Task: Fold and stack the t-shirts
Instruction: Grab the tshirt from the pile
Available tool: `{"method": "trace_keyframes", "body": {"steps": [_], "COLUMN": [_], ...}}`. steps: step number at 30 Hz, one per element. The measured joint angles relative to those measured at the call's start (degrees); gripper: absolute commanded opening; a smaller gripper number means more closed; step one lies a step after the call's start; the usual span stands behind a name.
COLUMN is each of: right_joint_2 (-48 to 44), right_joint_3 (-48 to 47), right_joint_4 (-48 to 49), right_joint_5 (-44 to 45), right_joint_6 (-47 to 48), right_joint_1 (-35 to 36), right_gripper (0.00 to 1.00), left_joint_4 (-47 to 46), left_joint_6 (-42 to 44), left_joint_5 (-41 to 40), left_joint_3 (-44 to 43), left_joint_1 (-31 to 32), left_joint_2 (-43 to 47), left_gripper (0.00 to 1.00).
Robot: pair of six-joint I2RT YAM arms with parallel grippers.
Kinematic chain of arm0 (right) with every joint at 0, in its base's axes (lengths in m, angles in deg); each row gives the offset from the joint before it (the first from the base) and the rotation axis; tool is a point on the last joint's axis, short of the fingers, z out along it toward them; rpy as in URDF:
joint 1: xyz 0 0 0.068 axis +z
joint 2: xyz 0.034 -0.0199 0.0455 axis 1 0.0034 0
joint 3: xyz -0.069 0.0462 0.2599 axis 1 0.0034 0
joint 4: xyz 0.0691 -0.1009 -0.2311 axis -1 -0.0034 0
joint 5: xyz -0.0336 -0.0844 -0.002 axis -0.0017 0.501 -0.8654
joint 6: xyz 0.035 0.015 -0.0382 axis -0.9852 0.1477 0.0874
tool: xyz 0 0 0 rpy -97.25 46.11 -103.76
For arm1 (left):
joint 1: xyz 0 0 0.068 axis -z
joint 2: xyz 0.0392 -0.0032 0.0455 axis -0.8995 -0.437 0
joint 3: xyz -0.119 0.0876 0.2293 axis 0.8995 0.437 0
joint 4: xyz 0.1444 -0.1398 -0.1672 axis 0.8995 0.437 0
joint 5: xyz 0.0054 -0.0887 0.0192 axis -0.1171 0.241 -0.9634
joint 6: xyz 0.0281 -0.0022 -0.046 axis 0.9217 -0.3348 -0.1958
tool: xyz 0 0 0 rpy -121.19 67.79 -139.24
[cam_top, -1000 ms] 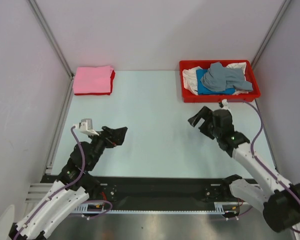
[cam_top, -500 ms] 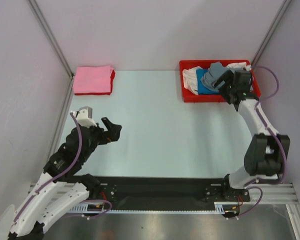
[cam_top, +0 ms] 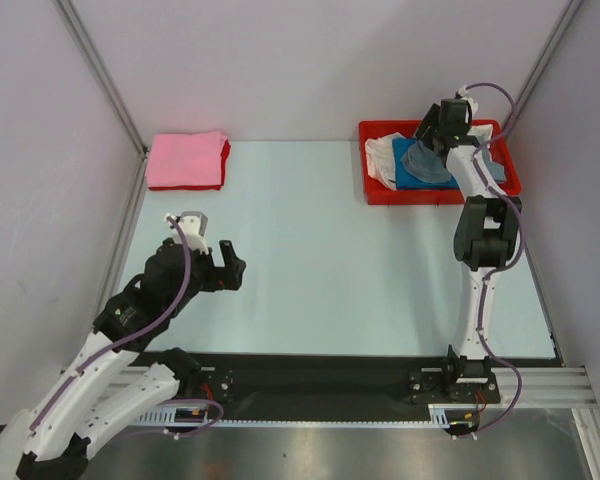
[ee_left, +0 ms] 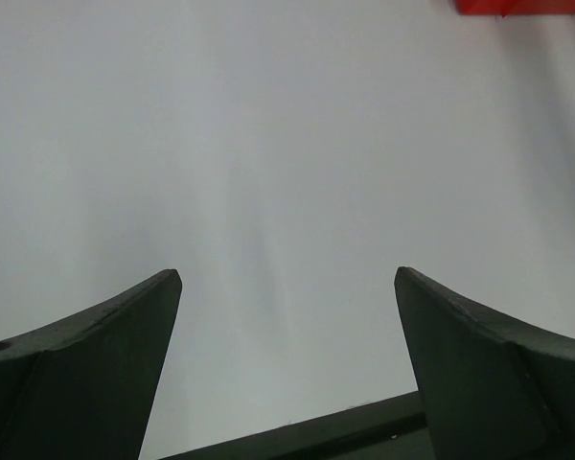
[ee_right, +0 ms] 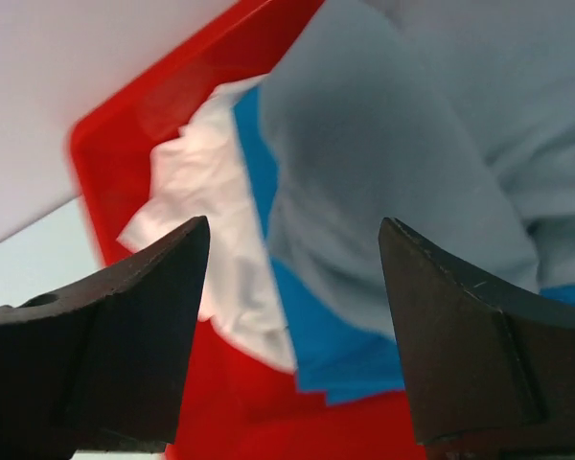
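Observation:
A slate grey t-shirt [cam_top: 426,160] lies crumpled on top of a bright blue shirt [cam_top: 412,179] and a white shirt [cam_top: 382,157] in the red tray [cam_top: 435,197]. My right gripper [cam_top: 429,136] is open just above the grey shirt, holding nothing. In the right wrist view the grey shirt [ee_right: 412,144], blue shirt [ee_right: 335,345] and white shirt [ee_right: 201,192] lie between and beyond the open gripper [ee_right: 295,230]. A folded pink shirt [cam_top: 185,158] lies on a red one [cam_top: 221,176] at the back left. My left gripper [cam_top: 230,272] is open and empty over bare table [ee_left: 287,276].
The red tray stands at the back right corner, close to the right wall. Its edge shows as a sliver in the left wrist view [ee_left: 517,6]. Grey walls enclose the table on three sides. A black rail [cam_top: 310,375] runs along the near edge.
My right arm swung from the table's middle right up to the tray and now reaches over the grey shirt. My left arm drew back slightly toward the left.

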Motion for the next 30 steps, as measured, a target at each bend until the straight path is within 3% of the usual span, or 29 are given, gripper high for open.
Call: {"method": "trace_keyframes", "body": {"steps": [2,4,8,9,10,15,19,20,22,27,29,30], "right_joint_2": [3.87,9.14,16.90,17.86,18.69,19.10,13.44,10.82,4.96,-17.73,-28.74,-33.18], "right_joint_3": [-3.91,-10.05,-18.95,-19.98,-21.11,-27.96,-28.37,-28.26,-27.78,-22.84,-18.10,-15.74], "right_joint_4": [-0.94,-2.01,-4.52,-4.57,-4.79,-6.27,-5.86,-5.90,-6.03,-7.04,-7.13,-7.23], "right_joint_5": [2.12,4.50,8.17,8.70,9.22,11.47,11.52,11.47,11.30,10.58,9.88,9.66], "right_joint_6": [2.16,3.89,6.54,6.99,7.76,9.03,8.98,8.66,8.13,7.93,7.80,7.67], "right_joint_1": [0.17,0.48,1.31,1.53,1.79,2.54,2.64,2.67,3.06,8.20,12.96,15.50], "right_gripper": [0.71,0.63,0.23,0.03,0.00,0.00,0.00,0.00,0.00,0.01,0.14,0.37], "left_joint_4": [0.26,0.42,1.11,1.18,1.29,1.20,0.55,0.26,-0.11,-1.29,-1.70,-1.97], "left_joint_6": [0.79,1.57,3.45,3.87,4.46,5.92,5.81,5.62,5.03,3.45,2.38,1.68], "left_joint_5": [0.00,-0.02,-0.02,-0.02,-0.02,0.00,1.29,1.81,3.48,10.49,12.09,12.57], "left_joint_3": [-0.07,-0.13,-0.83,-1.16,-1.73,-4.42,-5.22,-5.27,-5.40,-5.81,-6.43,-6.78], "left_joint_1": [0.00,0.00,0.00,0.00,0.00,0.00,-0.09,-0.13,-0.28,-1.22,-1.31,-1.33], "left_joint_2": [-0.39,-1.11,-3.58,-4.17,-5.31,-9.42,-11.26,-11.52,-11.91,-12.04,-11.89,-11.63], "left_gripper": [1.00,1.00,1.00,1.00,1.00,1.00,0.98,0.97,0.85,0.87,0.88,0.89]}}
